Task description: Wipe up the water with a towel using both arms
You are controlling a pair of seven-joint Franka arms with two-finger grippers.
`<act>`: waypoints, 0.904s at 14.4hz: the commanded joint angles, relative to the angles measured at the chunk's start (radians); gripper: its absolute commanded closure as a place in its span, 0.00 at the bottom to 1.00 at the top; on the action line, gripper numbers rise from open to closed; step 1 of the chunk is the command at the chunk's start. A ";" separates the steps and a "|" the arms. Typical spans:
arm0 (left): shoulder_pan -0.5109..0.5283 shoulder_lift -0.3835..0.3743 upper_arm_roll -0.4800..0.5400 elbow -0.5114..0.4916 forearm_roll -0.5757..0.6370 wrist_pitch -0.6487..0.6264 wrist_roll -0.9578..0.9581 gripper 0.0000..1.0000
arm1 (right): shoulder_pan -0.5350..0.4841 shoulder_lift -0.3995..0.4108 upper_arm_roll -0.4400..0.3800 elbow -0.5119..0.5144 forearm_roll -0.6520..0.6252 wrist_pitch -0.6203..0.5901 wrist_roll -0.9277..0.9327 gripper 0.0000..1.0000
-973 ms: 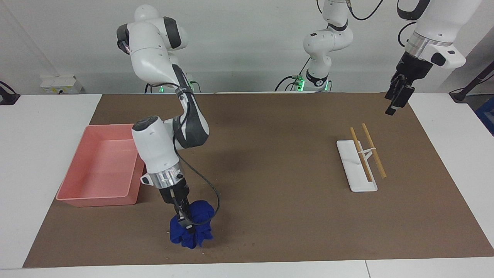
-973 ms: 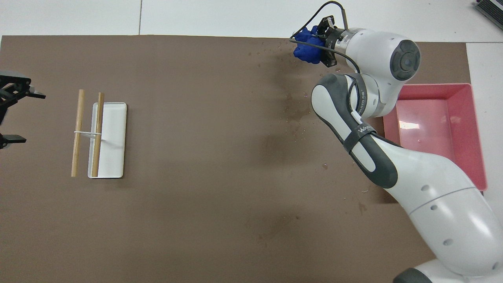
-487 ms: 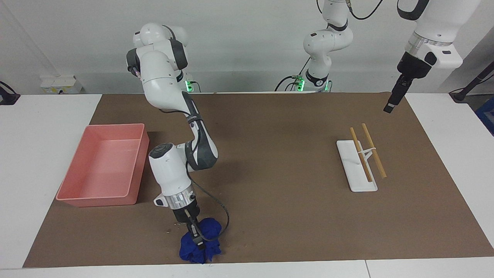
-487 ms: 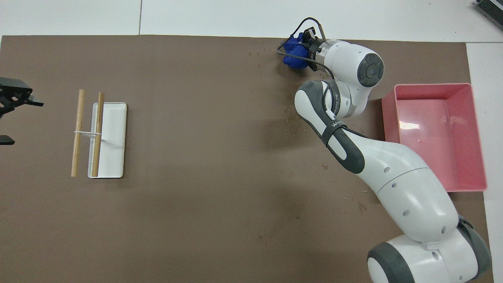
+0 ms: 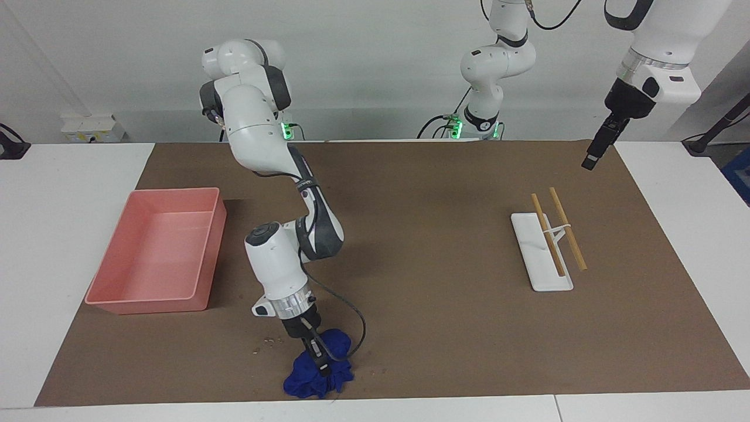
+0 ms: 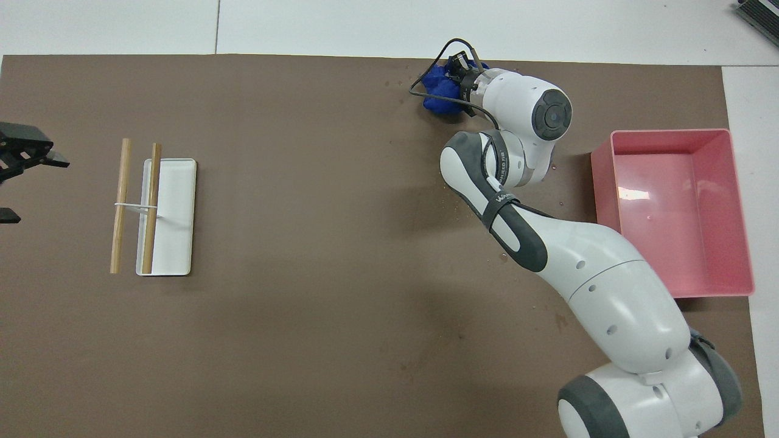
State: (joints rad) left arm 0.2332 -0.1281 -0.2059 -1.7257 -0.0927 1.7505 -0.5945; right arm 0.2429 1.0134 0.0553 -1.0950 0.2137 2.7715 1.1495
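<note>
One blue towel (image 5: pixel 319 372) sits bunched on the brown mat (image 5: pixel 410 305), pressed down at the mat's edge farthest from the robots, and the right gripper (image 5: pixel 321 364) is clamped tight on it, fingertips buried in the rumpled folds. In the overhead view the towel (image 6: pixel 439 94) peeks out just past the right arm's wrist (image 6: pixel 487 91), with a black cable (image 6: pixel 426 79) looping over it. Tiny water droplets (image 5: pixel 263 346) speckle the mat just beside the towel, toward the pink tray, and more water specks (image 6: pixel 462 204) glisten on the mat nearer to the robots than the towel, partly under the right arm's elbow. The pink plastic tray (image 5: pixel 117 293) stands near the towel, toward the right arm's end of the table and a little nearer to the robots; it touches neither the cloth nor the gripper. Well apart from the towel, toward the left arm's end, a white rectangular holder (image 5: pixel 530 258) lies flat with two wooden sticks (image 5: pixel 565 228) across it, joined by a thin white band; one stick lies over the holder, the other just beside it on the mat. Over the mat at that end, up in the air and far from the towel, hangs the left gripper (image 5: pixel 592 161), waiting, jaws spread wide and holding nothing; the overhead view catches it (image 6: pixel 12 182) at the frame's edge.
</note>
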 commanded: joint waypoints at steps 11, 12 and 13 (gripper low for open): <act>-0.020 0.077 -0.003 -0.084 0.149 0.038 0.381 0.00 | 0.002 -0.357 -0.002 -0.560 0.009 -0.045 0.064 1.00; -0.046 0.085 -0.003 -0.077 0.136 0.032 0.380 0.00 | 0.002 -0.392 -0.002 -0.616 0.007 -0.050 0.064 1.00; -0.051 0.088 -0.001 -0.077 0.087 0.040 0.378 0.00 | 0.002 -0.432 -0.002 -0.670 0.007 -0.058 0.064 1.00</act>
State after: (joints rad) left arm 0.2106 -0.0454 -0.2189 -1.8059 0.0353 1.7758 -0.2189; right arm 0.2511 0.7124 0.0521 -1.5645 0.2158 2.7438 1.2022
